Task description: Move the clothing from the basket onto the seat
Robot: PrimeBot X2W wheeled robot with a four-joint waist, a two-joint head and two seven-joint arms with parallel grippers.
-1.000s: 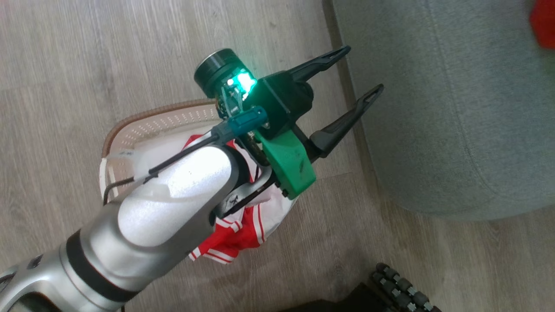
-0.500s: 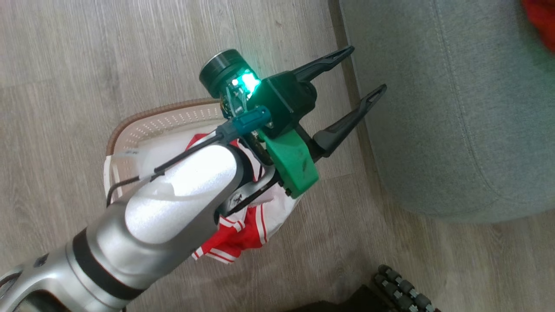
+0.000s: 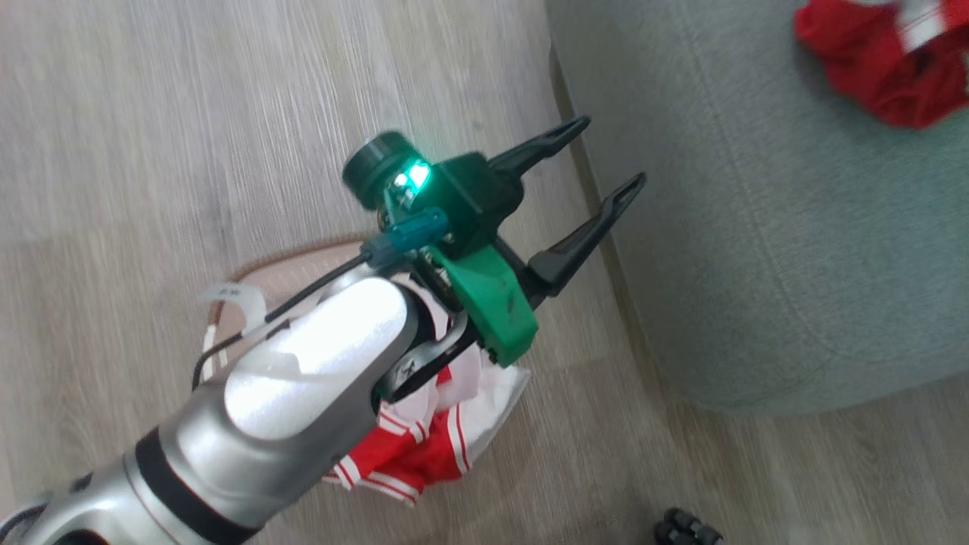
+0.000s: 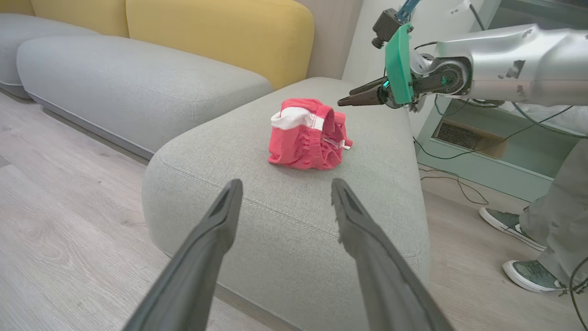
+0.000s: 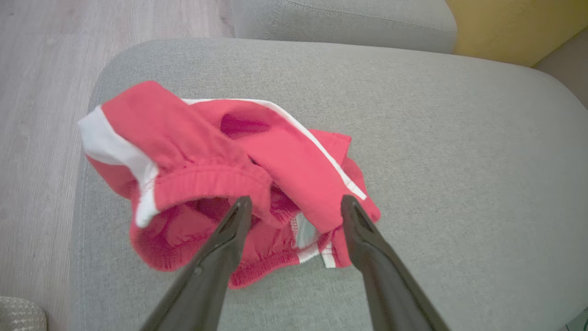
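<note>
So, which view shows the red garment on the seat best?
Right wrist view: the red garment lies close, white band and stripe plain. Left wrist view shows it whole but smaller on the seat; head view crops it.

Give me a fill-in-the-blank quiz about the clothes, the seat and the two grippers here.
1. The crumpled garment on the seat is mostly ___.
2. The right gripper over it is ___, not shut.
3. The left gripper holds ___.
4. With striped clothing in it, the basket is not yet ___.
Missing words: red; open; nothing; empty.
</note>
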